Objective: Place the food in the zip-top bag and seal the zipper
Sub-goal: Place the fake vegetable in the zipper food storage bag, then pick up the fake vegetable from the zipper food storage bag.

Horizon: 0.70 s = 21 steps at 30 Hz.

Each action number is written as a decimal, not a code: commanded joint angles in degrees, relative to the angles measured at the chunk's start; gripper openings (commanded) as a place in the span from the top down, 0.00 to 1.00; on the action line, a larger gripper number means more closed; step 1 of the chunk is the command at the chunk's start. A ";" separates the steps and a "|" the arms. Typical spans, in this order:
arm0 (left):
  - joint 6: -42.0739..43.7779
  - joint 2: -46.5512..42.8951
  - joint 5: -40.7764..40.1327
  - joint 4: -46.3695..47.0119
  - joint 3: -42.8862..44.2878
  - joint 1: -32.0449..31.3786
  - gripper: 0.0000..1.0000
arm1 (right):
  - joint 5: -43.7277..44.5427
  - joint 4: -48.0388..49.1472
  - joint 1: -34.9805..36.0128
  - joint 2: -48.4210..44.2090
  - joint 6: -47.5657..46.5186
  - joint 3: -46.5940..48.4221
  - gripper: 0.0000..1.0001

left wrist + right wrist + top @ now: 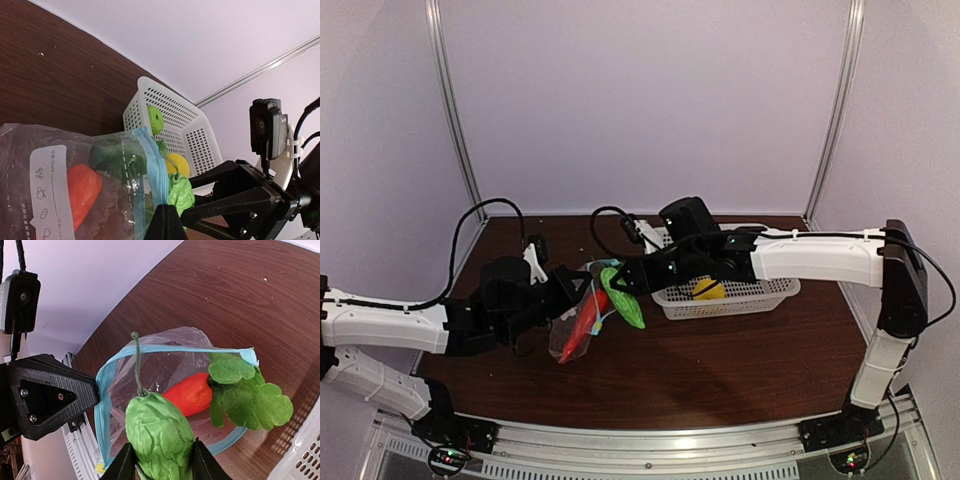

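The clear zip-top bag [572, 335] lies left of centre with its mouth open. My left gripper [563, 290] is shut on its teal zipper strip [155, 172]; the white label [50, 190] faces the left wrist camera. The red carrot [190, 392] lies inside the bag, its green leaves [245, 397] spilling over the mouth edge. My right gripper [160, 466] is shut on the green oblong vegetable [157, 432] and holds it just above the open mouth [623, 297]. The yellow fruit [708, 289] and the green apple [154, 119] sit in the white basket.
The white perforated basket [760, 293] stands right of the bag, under my right forearm. The two grippers are close together over the bag. The brown table ends at a metal rail along the near edge [650, 440].
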 commanded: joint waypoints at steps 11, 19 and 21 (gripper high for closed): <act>2.61 -0.60 0.12 2.16 0.79 0.60 1.00 | -5.55 -2.98 0.70 4.32 -1.31 3.78 0.47; 4.22 0.14 0.85 -1.14 2.06 0.61 1.00 | -7.40 -2.02 -1.05 2.93 -0.02 6.62 0.84; 4.36 0.02 1.24 -1.87 2.21 0.65 1.00 | -7.80 0.11 -2.39 0.82 0.90 6.71 0.84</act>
